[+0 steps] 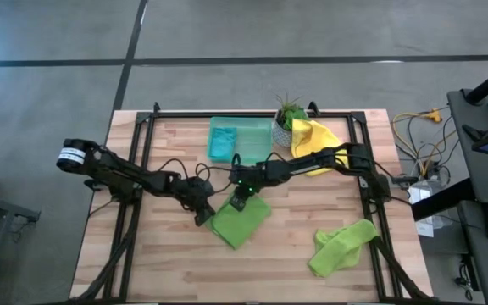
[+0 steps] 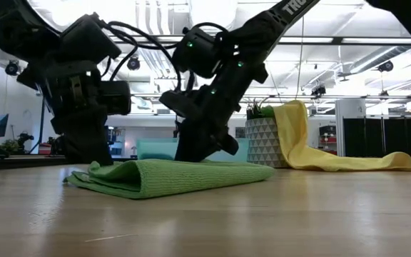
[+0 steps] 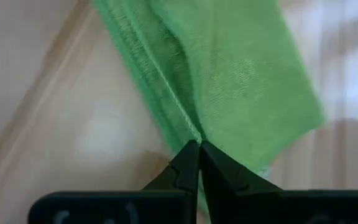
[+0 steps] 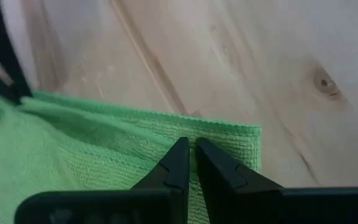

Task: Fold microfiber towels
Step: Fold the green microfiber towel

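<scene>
Both grippers (image 3: 197, 144) (image 4: 191, 144) — pinching green towel (image 1: 241, 220)

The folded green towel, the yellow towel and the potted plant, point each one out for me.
folded lime green towel (image 1: 241, 219), high view, middle of its top layer.
yellow towel (image 1: 314, 138), high view, its bunched upper part beside the pot.
potted plant (image 2: 262, 141), low view, front face of its patterned pot.

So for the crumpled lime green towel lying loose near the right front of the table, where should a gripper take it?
Probably at the crumpled lime green towel's upper corner, which points toward the table's right edge. Come straight down from above: the cloth lies bunched and limp, so a raised corner gives something to pinch. The right gripper is nearest, though it now sits on the flat green towel.
</scene>
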You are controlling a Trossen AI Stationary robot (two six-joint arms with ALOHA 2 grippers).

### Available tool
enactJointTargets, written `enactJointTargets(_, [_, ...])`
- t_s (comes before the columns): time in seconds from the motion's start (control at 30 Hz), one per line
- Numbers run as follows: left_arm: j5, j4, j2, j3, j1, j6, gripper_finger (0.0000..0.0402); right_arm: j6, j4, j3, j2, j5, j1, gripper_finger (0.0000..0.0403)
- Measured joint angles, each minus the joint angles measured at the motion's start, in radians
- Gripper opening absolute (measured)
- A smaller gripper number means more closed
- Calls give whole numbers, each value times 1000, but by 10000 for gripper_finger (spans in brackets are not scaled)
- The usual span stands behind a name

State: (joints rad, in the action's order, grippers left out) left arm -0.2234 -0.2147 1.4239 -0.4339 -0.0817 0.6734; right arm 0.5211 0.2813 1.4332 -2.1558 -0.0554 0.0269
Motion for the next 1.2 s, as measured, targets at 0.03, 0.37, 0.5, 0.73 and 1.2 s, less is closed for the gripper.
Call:
enactJointTargets(0.03, [-9,-2,-2,-1,-1,5,0,11,-1,1,-1,1,0,27])
enactJointTargets(0.37, [-34,64,-7,-2,-85,81,0,47,-8,1,3,46,10,27])
enactJointTargets(0.5, [-33,68,-7,-2,-105,82,0,47,-9,1,4,49,13,27])
enactJointTargets(0.73, [-31,68,-7,-2,-105,94,0,47,-8,0,4,48,25,27])
enactJointTargets(1.2, [-26,128,-8,-1,-107,106,0,46,-9,13,5,45,25,27])
